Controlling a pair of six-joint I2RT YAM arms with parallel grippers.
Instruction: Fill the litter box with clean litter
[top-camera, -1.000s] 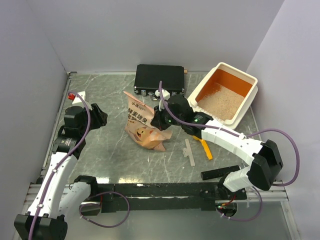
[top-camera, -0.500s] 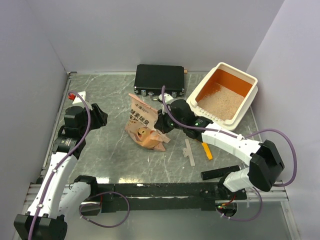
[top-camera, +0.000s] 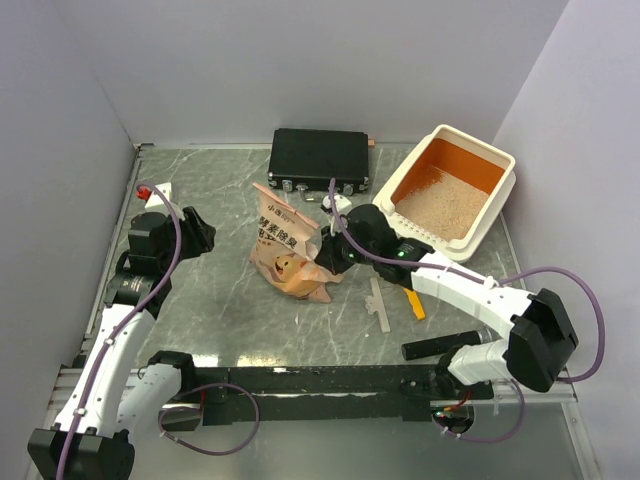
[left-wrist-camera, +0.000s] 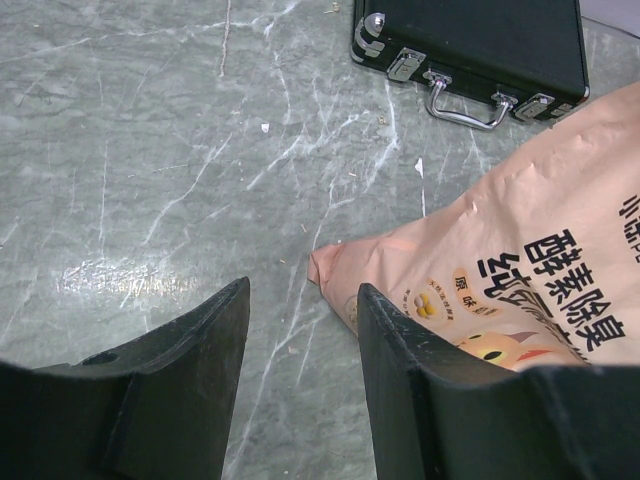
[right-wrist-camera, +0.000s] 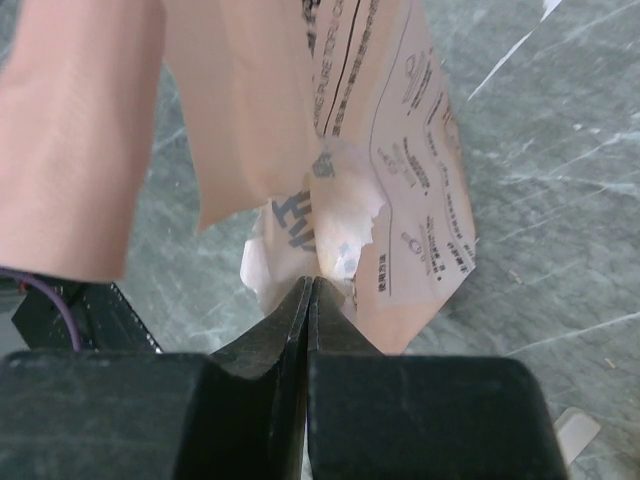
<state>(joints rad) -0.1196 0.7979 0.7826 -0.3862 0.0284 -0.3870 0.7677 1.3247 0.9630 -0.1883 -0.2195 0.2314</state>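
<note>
Top external view shows, near the arm bases, the yellow-orange scoop (top-camera: 413, 302) lying on the table (top-camera: 220, 300), at about 5 o'clock from the centre. A little farther, at the centre, lies the crumpled paper bag (top-camera: 283, 256). The right gripper (right-wrist-camera: 310, 286) has its fingers pressed fully together on a thin torn edge of this bag. The left gripper (left-wrist-camera: 302, 292), at 9 o'clock from the bag, is half open with nothing between the fingers. Farther, at 2 o'clock, the litter box (top-camera: 441, 131) holds some clean litter (top-camera: 445, 205) over part of its orange floor, and its far end is bare. At 12 o'clock sits the black case (top-camera: 318, 155).

I judge that the litter is loose and pours easily, so it will spill if the bag tips too early. The bag seems soft and floppy, and a torn edge may rip under the weight. A hold on a thicker fold or on the bottom corner looks safer.
</note>
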